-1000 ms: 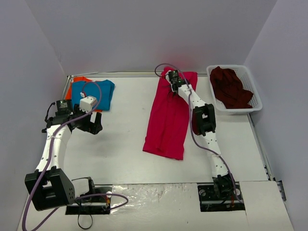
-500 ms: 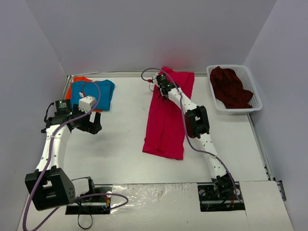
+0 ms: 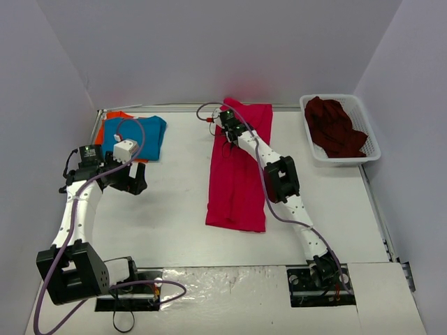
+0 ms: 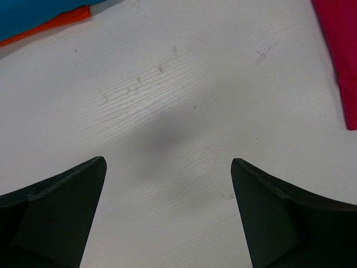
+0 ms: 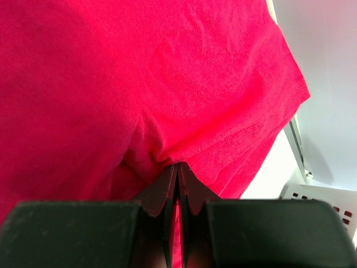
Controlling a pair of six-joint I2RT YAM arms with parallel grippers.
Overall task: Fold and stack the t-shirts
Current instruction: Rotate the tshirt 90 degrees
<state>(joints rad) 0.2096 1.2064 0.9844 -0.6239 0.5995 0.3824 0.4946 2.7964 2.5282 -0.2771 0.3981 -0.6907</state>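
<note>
Crimson-pink t-shirt point(image 3: 234, 195): judged limp, light (bunches readily); take by corners. Right gripper point(image 5: 177, 166) clamps its far-edge fold. Left gripper point(image 4: 167, 162) hovers, jaws apart.

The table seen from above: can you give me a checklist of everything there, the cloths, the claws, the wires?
Surface: white table, scuffed, mostly bare.
Job's things: crimson-pink t-shirt lying long in the middle; blue t-shirt on orange t-shirt, far left; dark maroon t-shirt bunched in the white mesh basket.
Clutter: only the white mesh basket, far right.
Grippers: right gripper shut on the crimson-pink t-shirt's far end; left gripper open over bare table.
Cables: purple cable along each arm.
Surroundings: pale walls on three sides.
</note>
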